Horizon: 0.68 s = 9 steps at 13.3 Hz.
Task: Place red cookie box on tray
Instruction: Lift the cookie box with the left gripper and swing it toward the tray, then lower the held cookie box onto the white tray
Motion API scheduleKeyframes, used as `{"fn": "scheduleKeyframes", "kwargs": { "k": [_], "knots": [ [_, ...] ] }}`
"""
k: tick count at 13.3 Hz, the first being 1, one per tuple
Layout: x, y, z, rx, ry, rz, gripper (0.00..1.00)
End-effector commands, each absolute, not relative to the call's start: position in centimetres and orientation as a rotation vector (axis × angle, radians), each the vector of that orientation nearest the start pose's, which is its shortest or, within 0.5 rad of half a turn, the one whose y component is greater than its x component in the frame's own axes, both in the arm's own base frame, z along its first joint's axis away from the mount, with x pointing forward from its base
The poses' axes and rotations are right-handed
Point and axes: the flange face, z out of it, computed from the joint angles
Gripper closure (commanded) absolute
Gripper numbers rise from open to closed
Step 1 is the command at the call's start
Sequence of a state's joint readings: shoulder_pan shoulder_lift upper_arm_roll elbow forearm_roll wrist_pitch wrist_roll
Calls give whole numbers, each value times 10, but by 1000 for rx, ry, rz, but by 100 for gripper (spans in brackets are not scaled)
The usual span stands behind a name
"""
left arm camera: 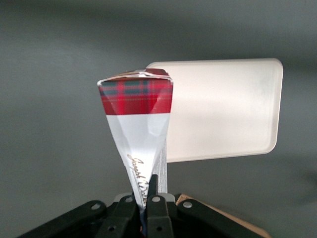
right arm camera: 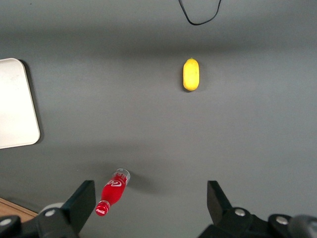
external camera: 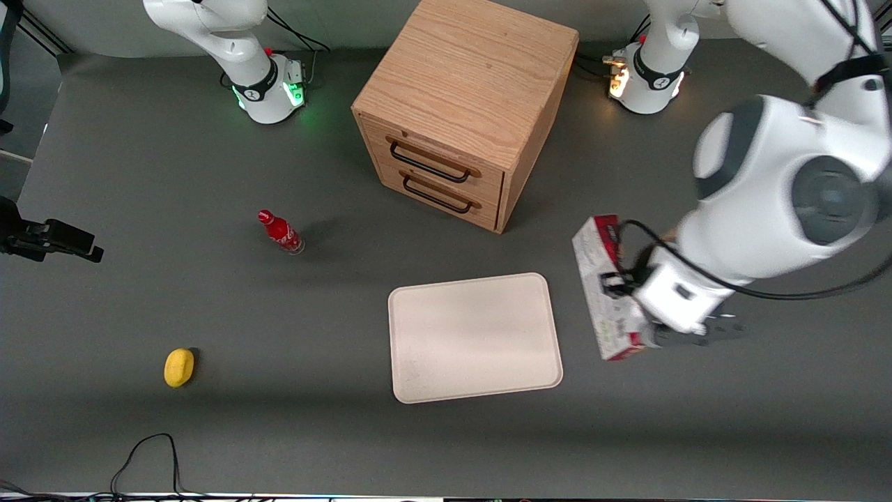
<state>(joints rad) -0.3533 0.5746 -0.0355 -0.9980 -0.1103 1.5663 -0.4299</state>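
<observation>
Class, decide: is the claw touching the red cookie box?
Touching. The left wrist view shows the claw pinching the red cookie box between its fingers, beside the tray.

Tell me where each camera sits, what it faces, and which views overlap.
Front: high above the table's edge, looking down on box, tray, cabinet, both arms.
Left wrist: on the working arm, over its gripper shut on the box, facing the tray.
Right wrist: on the parked arm, facing bottle and lemon.
All share the tray.

White glossy arm shells with dark grey round joint caps, black cables looping alongside; the pincer is black with small silver screws
</observation>
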Motion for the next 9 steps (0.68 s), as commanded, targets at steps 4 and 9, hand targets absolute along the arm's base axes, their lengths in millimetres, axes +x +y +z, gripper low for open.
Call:
{"fn": "scheduleKeyframes", "kwargs": {
  "k": [4,9],
  "knots": [
    [660,-342,413,-3178,-66,83,100],
    [668,-360,307,-3115,-76,29,100]
  ]
}}
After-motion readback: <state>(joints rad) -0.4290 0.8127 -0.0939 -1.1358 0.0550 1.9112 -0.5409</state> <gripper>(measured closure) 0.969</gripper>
